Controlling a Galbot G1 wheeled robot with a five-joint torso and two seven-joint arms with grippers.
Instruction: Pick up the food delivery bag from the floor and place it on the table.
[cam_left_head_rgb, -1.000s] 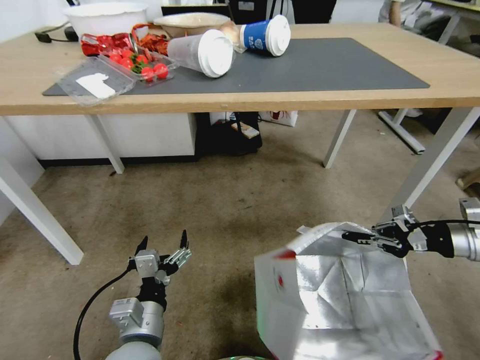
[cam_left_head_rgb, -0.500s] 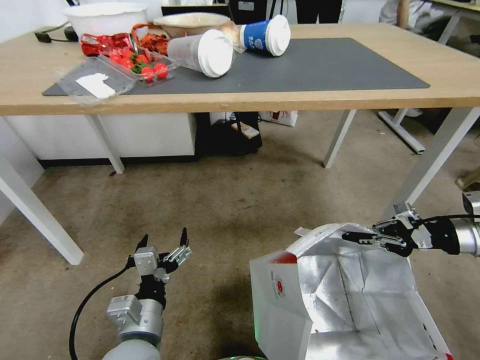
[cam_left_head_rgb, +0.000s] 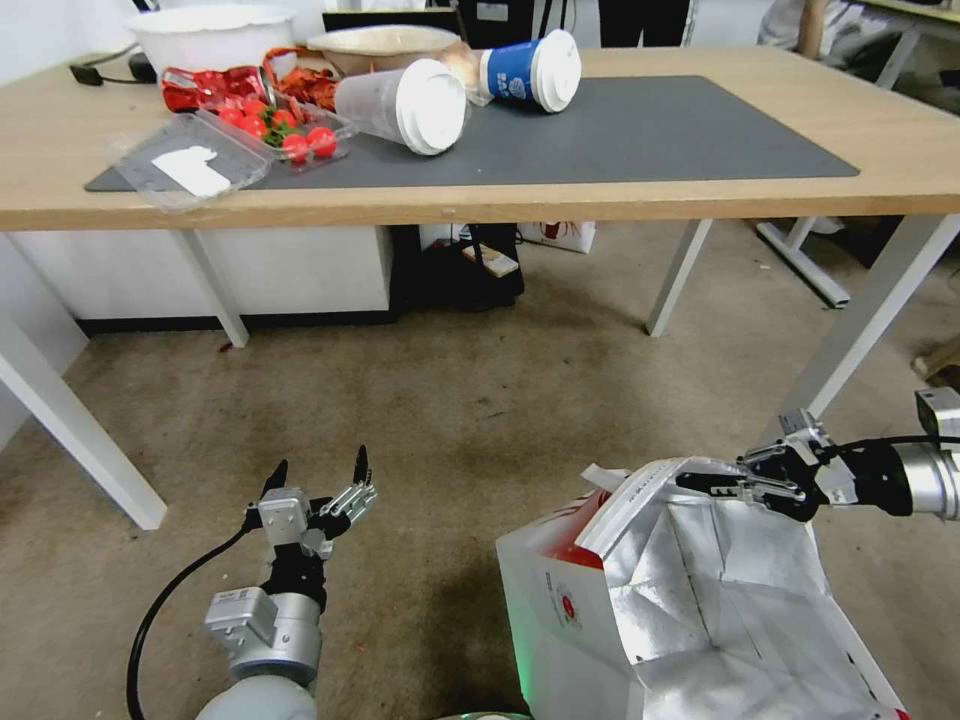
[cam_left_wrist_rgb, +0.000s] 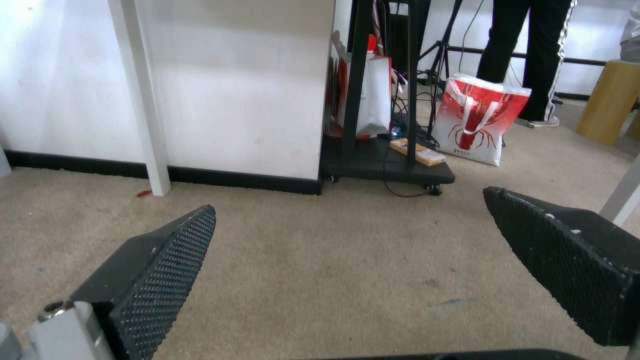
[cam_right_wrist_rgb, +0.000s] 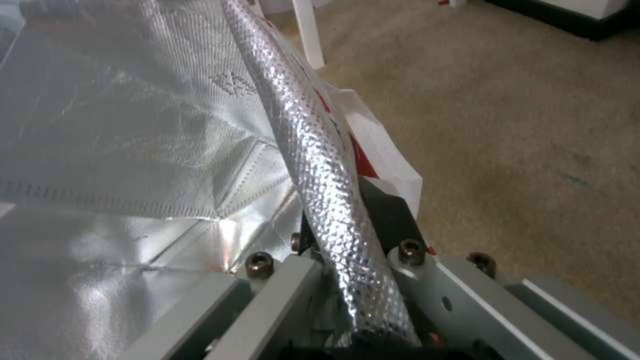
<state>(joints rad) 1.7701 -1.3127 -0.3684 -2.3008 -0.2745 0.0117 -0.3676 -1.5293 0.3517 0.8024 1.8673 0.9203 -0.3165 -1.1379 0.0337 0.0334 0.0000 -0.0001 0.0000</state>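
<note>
Stained floor (cam_left_head_rgb: 480, 400) is seen beneath the white, foil-lined bag (cam_left_head_rgb: 700, 600) at 5 o'clock. Its rim is clamped by the right gripper (cam_left_head_rgb: 715, 482); the left gripper (cam_left_head_rgb: 318, 475), at 7 o'clock, is spread wide, empty.

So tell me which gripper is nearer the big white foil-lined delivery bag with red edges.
Right. The right gripper is clamped on the rim of the food delivery bag; the left gripper hangs open over the floor, apart from it.

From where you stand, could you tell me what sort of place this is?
Probably an office or lab workspace: a light-wood table with white metal legs holding takeaway cups, worn carpeted floor, and a wheeled black equipment stand trailing cables.
</note>
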